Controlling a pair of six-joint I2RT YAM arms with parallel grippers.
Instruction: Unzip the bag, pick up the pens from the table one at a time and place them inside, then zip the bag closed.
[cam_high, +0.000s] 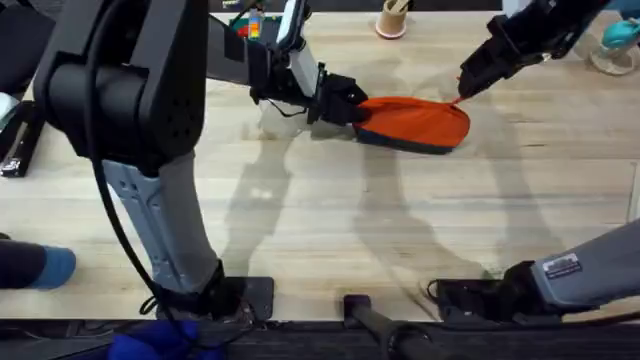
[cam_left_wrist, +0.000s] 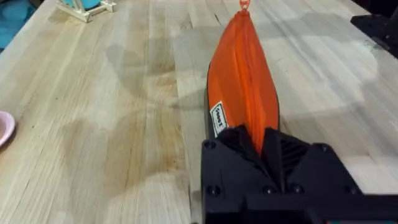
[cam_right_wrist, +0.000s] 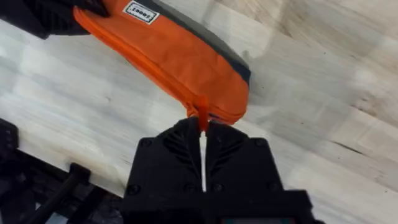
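the right claw (cam_right_wrist: 203, 144) is closed on the orange pull tab (cam_right_wrist: 201, 111) at the bag's (cam_high: 415, 122) far end; the left claw (cam_left_wrist: 266, 148) clamps the near end, holding it just above the table (cam_high: 320, 220). the thin tab could slip free if tugged off-line. open planks surround the bag; a cup (cam_high: 391, 20) sits well behind.

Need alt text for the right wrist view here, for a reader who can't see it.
The right gripper, black fingers shut, pinches the orange zipper pull at one end of the orange bag held above the wooden table. The bag carries a small white label.
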